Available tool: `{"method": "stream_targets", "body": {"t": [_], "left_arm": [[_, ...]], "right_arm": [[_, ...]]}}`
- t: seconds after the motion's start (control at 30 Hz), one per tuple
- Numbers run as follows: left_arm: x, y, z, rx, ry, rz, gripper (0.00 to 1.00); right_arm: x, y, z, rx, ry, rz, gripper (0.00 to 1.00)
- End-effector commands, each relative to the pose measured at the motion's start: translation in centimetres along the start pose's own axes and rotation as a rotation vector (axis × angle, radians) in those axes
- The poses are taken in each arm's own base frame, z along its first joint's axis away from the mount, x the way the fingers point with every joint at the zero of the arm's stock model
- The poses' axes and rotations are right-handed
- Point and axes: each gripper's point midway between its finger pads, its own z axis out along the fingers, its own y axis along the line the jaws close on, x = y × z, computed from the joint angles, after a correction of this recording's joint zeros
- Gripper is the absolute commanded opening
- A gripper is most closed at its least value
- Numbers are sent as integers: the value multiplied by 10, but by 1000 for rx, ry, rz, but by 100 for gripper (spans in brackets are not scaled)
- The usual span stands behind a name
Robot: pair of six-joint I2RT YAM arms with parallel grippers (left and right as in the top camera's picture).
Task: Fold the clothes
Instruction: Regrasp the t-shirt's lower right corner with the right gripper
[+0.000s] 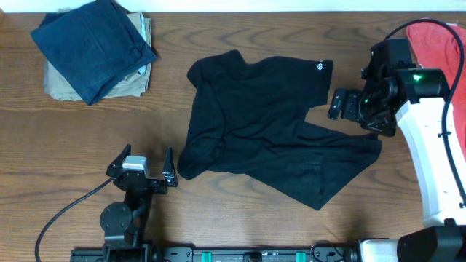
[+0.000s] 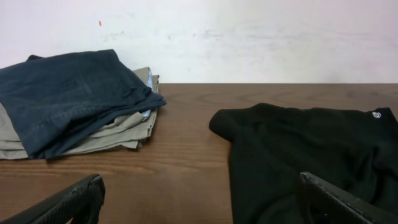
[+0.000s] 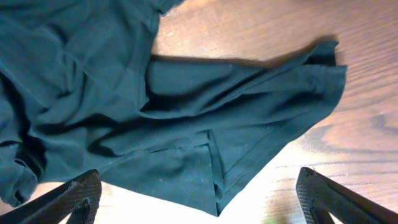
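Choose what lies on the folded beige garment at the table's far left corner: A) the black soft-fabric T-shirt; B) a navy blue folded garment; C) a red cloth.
B: the navy blue folded garment rests on the folded beige garment, apart from the black soft-fabric T-shirt.

**Legible markings.** No readable text, number or brand name is presented in any of the three views. One mark is borne by the black T-shirt [image 1: 255,131]: a small round white logo [image 1: 319,67]. It is located near the garment's upper right corner in the overhead view, and it is also visible at the right margin of the left wrist view. Its design cannot be resolved, and no lettering can be made out within it.
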Motion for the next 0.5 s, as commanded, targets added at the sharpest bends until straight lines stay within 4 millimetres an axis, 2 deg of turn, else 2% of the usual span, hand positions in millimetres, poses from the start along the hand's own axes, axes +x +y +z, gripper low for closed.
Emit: {"method": "stream_targets", "body": {"t": [0.0, 0.1, 0.27, 0.47], "left_arm": [[15, 0, 1, 7, 43, -19, 98], [15, 0, 1, 7, 43, -19, 98], [15, 0, 1, 7, 43, -19, 98], [15, 0, 1, 7, 43, -19, 98]], "right_arm": [[19, 1, 18, 10, 62, -1, 93], [38, 2, 39, 17, 118, -21, 84], [77, 11, 74, -53, 233, -36, 78], [97, 13, 105, -84, 256, -46, 72]]}}
